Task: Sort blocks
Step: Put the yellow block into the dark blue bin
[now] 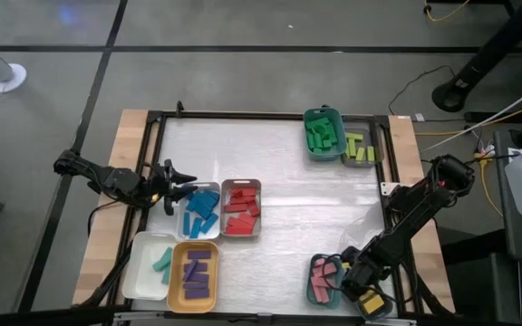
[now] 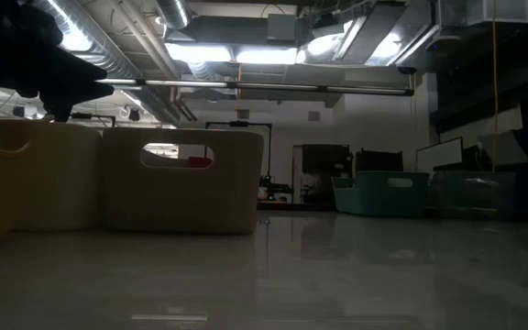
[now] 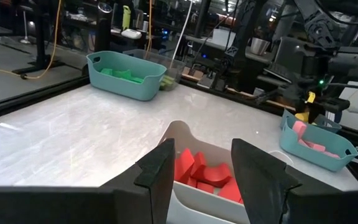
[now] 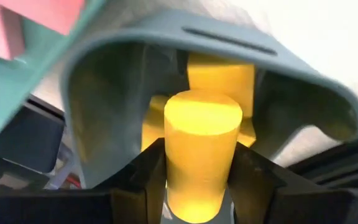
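My right gripper (image 4: 201, 167) is at the table's near right corner, shut on a yellow block (image 4: 201, 134). It hangs over a grey tray (image 4: 104, 106) with more yellow blocks (image 4: 222, 74) inside; in the high view that gripper (image 1: 362, 292) is above that tray (image 1: 376, 306). My left gripper (image 3: 207, 177) stands open and level at the table's left, holding nothing, its fingers pointing over a tray of red blocks (image 3: 207, 174). In the high view it (image 1: 178, 187) is beside the tray of blue blocks (image 1: 202, 213). My right gripper pinches the yellow block by its two long sides (image 4: 174, 171) between its two fingers. The fingers slant down from above, and the block lies along them, its free end (image 4: 201, 115) pointing into the grey tray's opening. The block looks lifted clear of the yellow blocks below it.
A tray of pink blocks (image 1: 324, 276) stands right beside the grey one. A teal tray of green blocks (image 1: 323, 133) and a clear one of lime blocks (image 1: 359, 149) stand at the far right. A white tray with teal blocks (image 1: 155, 263) and an orange tray with purple blocks (image 1: 195, 276) are at the near left.
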Tool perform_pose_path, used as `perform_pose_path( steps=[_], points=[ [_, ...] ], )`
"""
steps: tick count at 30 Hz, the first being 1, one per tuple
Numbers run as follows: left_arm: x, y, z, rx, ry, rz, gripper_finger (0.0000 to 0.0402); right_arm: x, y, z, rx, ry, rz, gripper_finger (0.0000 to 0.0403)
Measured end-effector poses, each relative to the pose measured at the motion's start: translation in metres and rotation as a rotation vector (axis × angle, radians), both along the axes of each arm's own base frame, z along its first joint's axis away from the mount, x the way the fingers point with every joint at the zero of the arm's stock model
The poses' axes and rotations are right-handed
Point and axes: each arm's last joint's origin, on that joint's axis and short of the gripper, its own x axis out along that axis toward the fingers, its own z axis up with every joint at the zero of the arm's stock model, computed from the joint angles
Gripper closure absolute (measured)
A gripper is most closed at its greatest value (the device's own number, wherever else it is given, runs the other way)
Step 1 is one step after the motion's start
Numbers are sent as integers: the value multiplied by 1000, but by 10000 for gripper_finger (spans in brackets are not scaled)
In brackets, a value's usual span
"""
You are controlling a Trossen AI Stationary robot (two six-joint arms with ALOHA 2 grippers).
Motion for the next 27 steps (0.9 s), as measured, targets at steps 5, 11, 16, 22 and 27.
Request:
perform_pose_path(
  steps=[5,11,16,22,27],
  points=[
    [0,0,0,23,6,-2,254,1,0,0,-13,-21,-15,258],
    [0,0,0,21,5,-2,254,-1,1,1,25,35,1,203],
    [0,0,0,21,6,-2,254,-1,0,0,21,37,0,147],
    [0,0,0,29,8,-2,254,-9,-8,-1,-99,221,-194,131],
    [0,0,0,65,16,-5,254,-13,-9,0,-110,359,-258,130]
  ],
)
